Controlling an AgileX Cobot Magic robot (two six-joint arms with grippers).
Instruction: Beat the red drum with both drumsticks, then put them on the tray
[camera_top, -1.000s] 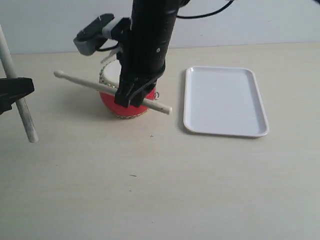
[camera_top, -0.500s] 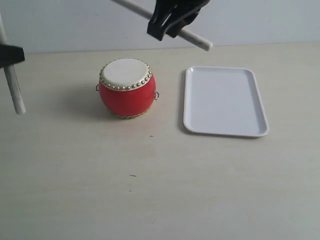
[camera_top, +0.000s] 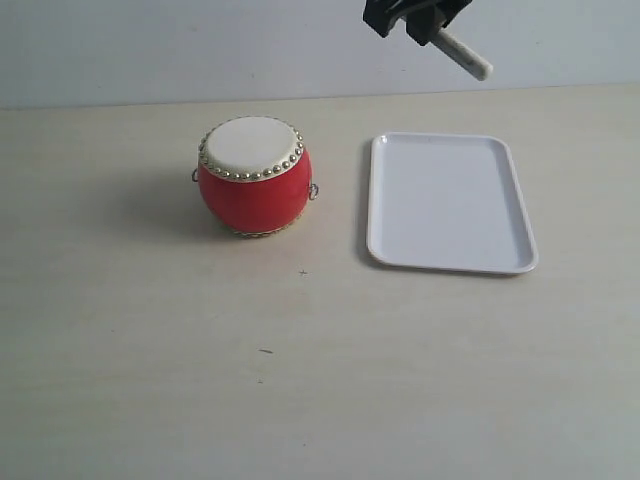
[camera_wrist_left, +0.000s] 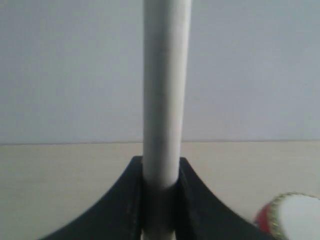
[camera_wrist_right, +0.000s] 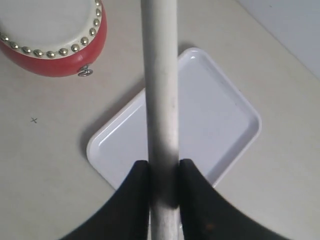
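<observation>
1. My left fingers (camera_wrist_left: 125, 200) pinch one stick (camera_wrist_left: 165, 90), narrow.
2. My right fingers (camera_wrist_right: 135, 200) pinch the other stick (camera_wrist_right: 160, 90), high at the tray's (camera_top: 450, 262) 12 o'clock.
3. Drum (camera_top: 252, 190) stands at tray's 9 o'clock, apart.

The left claw (camera_wrist_left: 160, 167) is matte black. Its two fingers (camera_wrist_left: 122, 205) have narrow tips and flare outward in smooth curves towards the base. The right claw (camera_wrist_right: 164, 167) has the same black, flared fingers (camera_wrist_right: 202, 207), and looks blocky from outside.

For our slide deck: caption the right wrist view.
Right gripper grips a drumstick; white tray and red drum sit below.
</observation>
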